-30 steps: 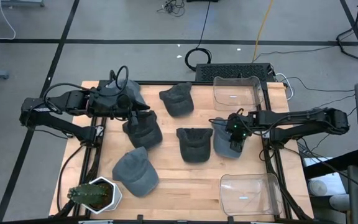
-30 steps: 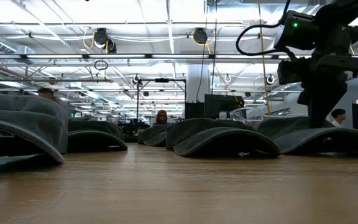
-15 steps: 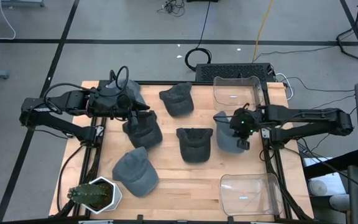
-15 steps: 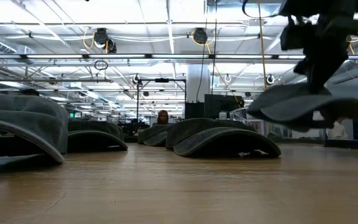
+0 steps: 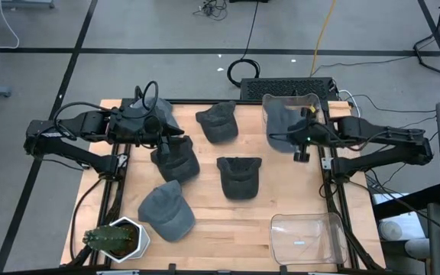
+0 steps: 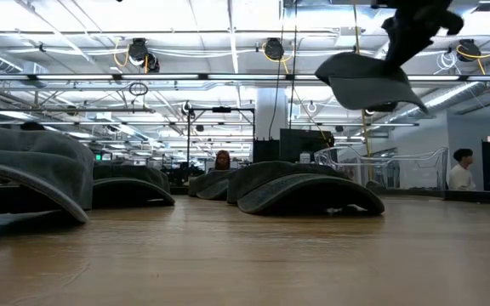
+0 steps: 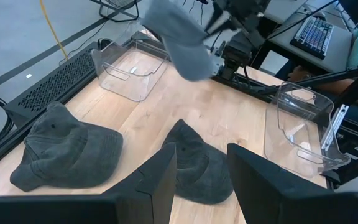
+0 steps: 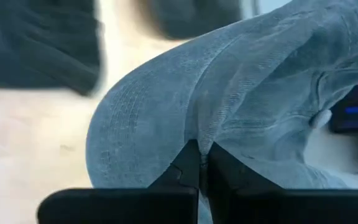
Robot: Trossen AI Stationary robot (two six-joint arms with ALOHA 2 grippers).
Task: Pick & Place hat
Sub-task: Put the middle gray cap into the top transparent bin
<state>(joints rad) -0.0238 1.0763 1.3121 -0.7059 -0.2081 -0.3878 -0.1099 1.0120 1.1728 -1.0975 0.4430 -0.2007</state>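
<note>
Fingers of the right gripper (image 8: 197, 163) are pinched on a grey hat (image 5: 285, 126), held high over the far clear bin (image 5: 290, 99). Release into it remains. Five hats (image 5: 239, 176) wait on the counter (image 5: 228, 229). The left gripper's (image 7: 201, 171) fingers stand apart, idle.

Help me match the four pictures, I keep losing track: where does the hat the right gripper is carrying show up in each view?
High view: lifted hat over the far clear bin, right side.
Low view: hat hanging high, upper right.
Left wrist view: hat top centre, airborne.
Right wrist view: hat fills the frame, pinched.
Shared landmark: the far clear bin.
</note>
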